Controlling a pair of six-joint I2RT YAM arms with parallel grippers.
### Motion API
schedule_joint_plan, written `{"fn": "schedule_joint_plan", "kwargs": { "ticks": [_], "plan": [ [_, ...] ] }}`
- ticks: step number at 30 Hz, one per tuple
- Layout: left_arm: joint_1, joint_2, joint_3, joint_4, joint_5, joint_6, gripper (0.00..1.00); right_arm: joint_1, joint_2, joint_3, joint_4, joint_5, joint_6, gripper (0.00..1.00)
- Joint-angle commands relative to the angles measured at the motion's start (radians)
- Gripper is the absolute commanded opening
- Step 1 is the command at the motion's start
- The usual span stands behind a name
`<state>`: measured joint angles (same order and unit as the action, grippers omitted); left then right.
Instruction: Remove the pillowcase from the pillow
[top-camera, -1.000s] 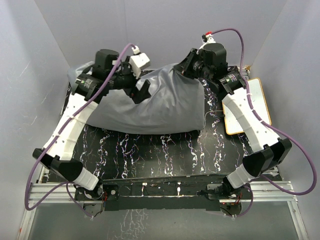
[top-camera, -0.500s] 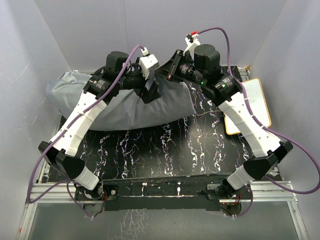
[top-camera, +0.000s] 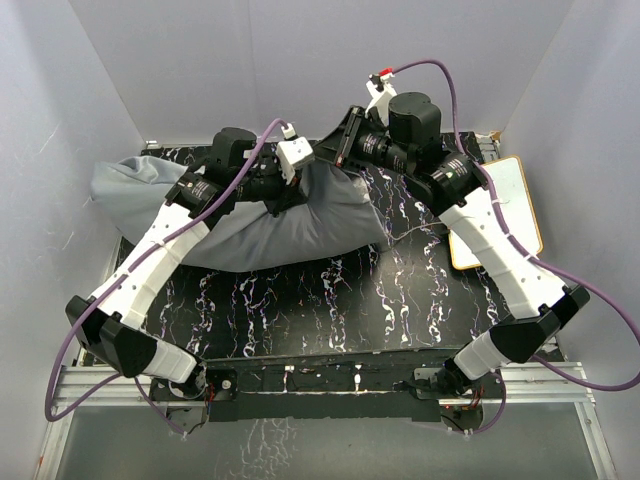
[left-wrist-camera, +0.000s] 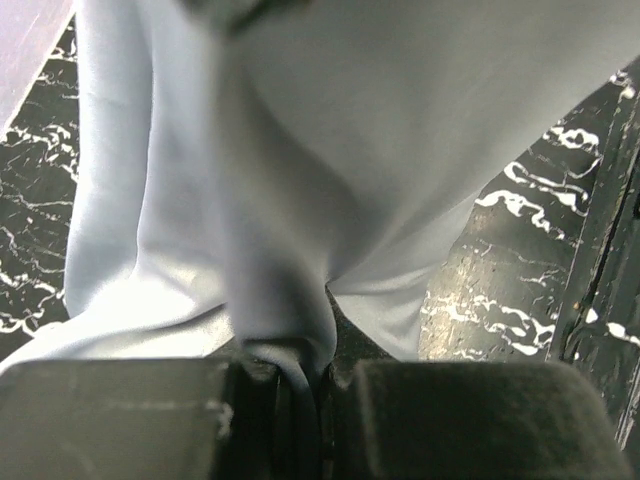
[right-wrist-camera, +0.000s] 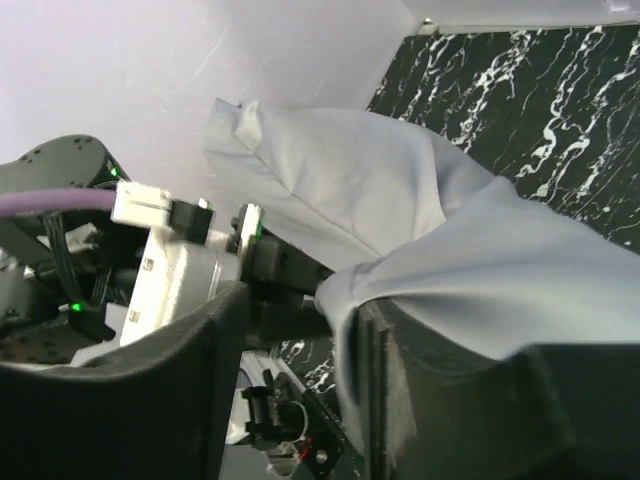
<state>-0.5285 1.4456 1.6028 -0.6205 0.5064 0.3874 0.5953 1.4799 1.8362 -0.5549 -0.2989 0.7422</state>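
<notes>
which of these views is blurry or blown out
Left wrist: the pillowcase is soft and smeared, washed out pale at lower left, and the left gripper is dark at the bottom. Right wrist: the right gripper is dark and blurred up close, while the fabric beyond is sharper. Top external: even light, crisp.

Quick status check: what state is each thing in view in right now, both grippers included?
Large limp grey fabric pillowcase: bunched and wrinkled, bulging full at the far left, its filling hidden.
Left gripper: shut on the pillowcase, a fold pinched between its fingers.
Right gripper: open, the pillowcase edge draped over one finger.
Small white board with an orange rim: lying flat, partly under the right arm.
</notes>
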Motion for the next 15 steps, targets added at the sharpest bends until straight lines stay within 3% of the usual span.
{"fn": "schedule_joint_plan", "kwargs": {
  "ticks": [1,5,6,15],
  "plan": [
    [-0.002,-0.014,0.201,-0.121,0.061,0.104,0.00,-0.077,-0.137,-0.019,0.109,-0.151,-0.197,0.58],
    [-0.002,-0.054,0.300,-0.247,0.126,0.191,0.00,-0.269,-0.246,-0.197,0.105,-0.374,-0.307,0.66],
    [-0.001,-0.087,0.310,-0.294,0.124,0.243,0.00,-0.288,-0.314,-0.291,0.099,-0.354,-0.371,0.66],
    [-0.002,-0.165,0.272,-0.293,0.012,0.315,0.00,-0.302,-0.476,-0.520,0.147,-0.388,-0.447,0.59]
  ]
}}
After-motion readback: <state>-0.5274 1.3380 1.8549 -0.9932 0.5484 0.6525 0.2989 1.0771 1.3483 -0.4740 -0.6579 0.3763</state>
